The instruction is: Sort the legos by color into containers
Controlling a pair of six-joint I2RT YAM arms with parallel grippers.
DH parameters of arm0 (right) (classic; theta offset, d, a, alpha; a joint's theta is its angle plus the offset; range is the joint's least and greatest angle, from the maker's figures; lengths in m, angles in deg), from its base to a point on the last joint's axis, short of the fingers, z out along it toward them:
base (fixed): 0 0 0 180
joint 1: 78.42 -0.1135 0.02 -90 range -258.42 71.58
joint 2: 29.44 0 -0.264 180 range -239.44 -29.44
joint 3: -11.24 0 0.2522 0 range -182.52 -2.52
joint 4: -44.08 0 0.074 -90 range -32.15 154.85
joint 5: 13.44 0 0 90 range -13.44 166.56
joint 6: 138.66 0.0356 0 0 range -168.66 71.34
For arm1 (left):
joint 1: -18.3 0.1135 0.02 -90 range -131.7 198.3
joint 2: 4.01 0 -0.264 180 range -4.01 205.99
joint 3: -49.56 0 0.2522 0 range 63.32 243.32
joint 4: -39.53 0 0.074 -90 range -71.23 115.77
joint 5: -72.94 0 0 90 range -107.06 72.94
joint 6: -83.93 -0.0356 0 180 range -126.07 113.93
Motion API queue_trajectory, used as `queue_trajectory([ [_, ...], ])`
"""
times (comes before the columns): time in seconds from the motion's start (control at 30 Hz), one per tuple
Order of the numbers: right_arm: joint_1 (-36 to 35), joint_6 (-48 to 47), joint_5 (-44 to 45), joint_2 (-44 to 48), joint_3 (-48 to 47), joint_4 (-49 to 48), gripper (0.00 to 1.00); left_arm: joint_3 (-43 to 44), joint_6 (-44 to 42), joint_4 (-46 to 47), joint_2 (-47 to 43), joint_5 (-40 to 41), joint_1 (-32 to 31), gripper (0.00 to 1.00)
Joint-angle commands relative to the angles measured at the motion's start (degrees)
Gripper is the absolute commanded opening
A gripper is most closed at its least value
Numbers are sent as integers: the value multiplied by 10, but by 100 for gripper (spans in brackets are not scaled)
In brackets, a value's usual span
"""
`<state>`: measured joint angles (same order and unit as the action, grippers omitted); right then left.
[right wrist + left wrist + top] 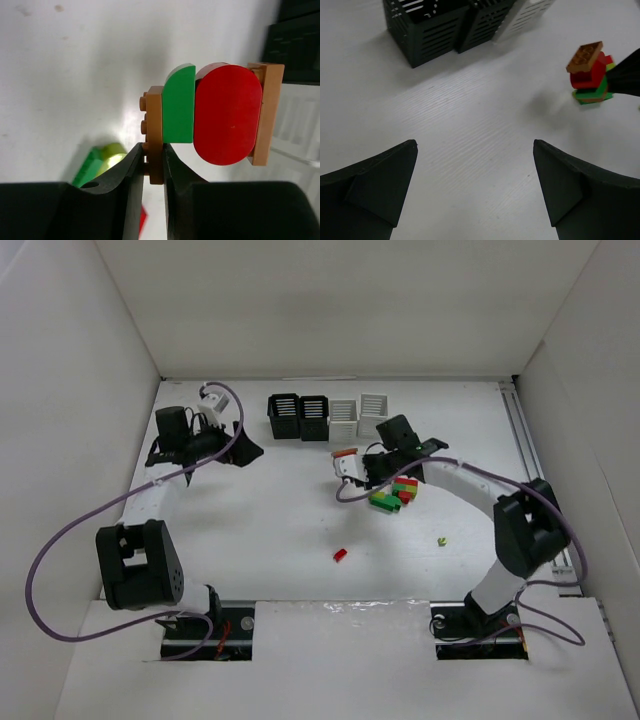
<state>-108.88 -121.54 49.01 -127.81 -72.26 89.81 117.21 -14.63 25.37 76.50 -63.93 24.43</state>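
Note:
My right gripper [153, 147] is shut on the orange-brown plate [154, 125] at the base of a stacked lego piece, held above the table. On that plate sit a green brick [178, 105], a red rounded brick [227, 115] and a second orange-brown plate [265, 110]. In the top view this gripper [352, 465] holds the stack [344, 453] in front of the four baskets: two black [284, 416] [314, 417] and two white [342, 420] [374, 408]. My left gripper [475, 150] is open and empty, left of the baskets [245, 452]. The held stack also shows in the left wrist view [590, 72].
A pile of green, red and yellow-green legos [395, 492] lies under the right arm. A single red brick [340, 554] and a small yellow-green piece [441, 540] lie nearer the front. White walls enclose the table on three sides.

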Motion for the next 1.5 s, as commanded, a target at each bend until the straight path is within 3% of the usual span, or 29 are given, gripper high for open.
queue_trajectory([
  [0.0, -17, 35, 26, 69, 51, -200, 0, 46, 86, 18, 19, -120, -9, 100],
  [0.03, -22, 44, 35, 76, 67, -287, 0, 46, 104, 25, 19, -126, -9, 100],
  [0.23, -29, 172, 10, 50, 15, -331, 0, 37, 258, 152, 25, -142, -40, 100],
  [0.47, -48, 301, 2, 13, -54, -353, 0, 32, 275, 189, 30, -85, -119, 99],
  [0.73, -84, 319, 2, 26, -48, -353, 0, 53, 306, 218, 53, -8, -154, 88],
  [1.07, -101, 319, 41, 36, -43, -353, 0, 66, 320, 243, 71, -13, -154, 78],
  [1.23, -107, 324, 51, 36, -43, -353, 0, 66, 320, 243, 71, -23, -154, 59],
  [1.3, -107, 333, 59, 30, -43, -353, 0, 66, 320, 248, 71, -47, -154, 56],
  [1.47, -107, 346, 66, 25, -43, -353, 0, 54, 331, 260, 71, -83, -154, 58],
])
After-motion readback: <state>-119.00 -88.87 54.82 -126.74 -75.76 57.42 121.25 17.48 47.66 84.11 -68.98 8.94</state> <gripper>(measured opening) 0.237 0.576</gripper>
